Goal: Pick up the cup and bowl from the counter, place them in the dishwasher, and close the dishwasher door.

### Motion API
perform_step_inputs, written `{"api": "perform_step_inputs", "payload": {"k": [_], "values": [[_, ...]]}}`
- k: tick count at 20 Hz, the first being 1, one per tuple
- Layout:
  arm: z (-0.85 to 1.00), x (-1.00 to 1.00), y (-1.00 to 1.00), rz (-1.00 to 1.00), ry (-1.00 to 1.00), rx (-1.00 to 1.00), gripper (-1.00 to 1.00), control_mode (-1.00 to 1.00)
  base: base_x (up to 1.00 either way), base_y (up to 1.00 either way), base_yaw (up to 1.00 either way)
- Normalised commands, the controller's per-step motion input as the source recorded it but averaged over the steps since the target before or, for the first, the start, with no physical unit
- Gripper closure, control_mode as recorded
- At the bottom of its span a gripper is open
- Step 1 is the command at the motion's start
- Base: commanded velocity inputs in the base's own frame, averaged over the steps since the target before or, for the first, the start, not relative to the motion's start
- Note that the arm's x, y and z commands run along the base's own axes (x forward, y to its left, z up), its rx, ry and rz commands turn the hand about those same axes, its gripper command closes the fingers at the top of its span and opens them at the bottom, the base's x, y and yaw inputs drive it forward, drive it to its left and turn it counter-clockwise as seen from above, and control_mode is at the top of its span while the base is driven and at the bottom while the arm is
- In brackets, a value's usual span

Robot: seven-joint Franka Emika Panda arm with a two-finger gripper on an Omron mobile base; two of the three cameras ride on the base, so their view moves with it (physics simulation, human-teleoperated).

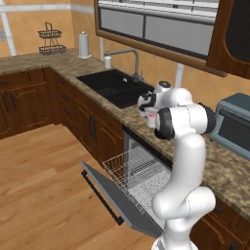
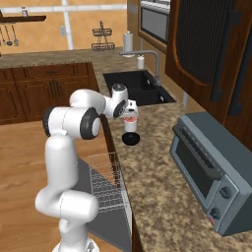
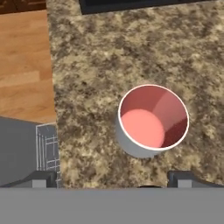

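The white arm reaches over the speckled brown granite surface, with the two-finger tool poised directly above the small white-grey cylindrical cup with salmon-red interior. In the hand view the two dark fingertips sit far apart at the bottom edge, one on each side of the cup; the tool stands wide and holds nothing. The cup stands upright on the surface, its mouth open to the camera, apart from both fingertips.

In the right base view the cup stands under the tool, and the small shallow all-black bowl lies on the surface just beside it, on the near side. Both items sit close to the surface's front edge, between the black sink basin farther along and the grey toaster oven nearer the camera on the right.

In the left base view the arm's upper links cover most of the cup; a little of it shows by the elbow.

The dishwasher is open beneath the surface. Its flat grey drop-down door lies lowered toward the wood floor, the long black bar handle at its outer edge. The white wire rack is drawn out over the door. No dish is visible in it.
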Motion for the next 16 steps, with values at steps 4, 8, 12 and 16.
{"api": "perform_step_inputs", "payload": {"k": [4, 8, 12, 16], "values": [[-0.14, 0.37, -0.09, 0.00, 0.01, 0.00, -1.00, -1.00, 0.00, 0.00, 0.00], [-0.21, 0.37, 0.00, 0.00, 0.03, 0.00, -1.00, -1.00, 0.00, 0.00, 0.00], [-0.28, 0.26, 0.00, 0.01, 0.04, 0.00, -1.00, -1.00, 0.00, 0.00, 0.00], [-0.26, 0.18, 0.00, 0.01, 0.02, 0.00, -1.00, -1.00, 0.00, 0.00, 0.00]]}}
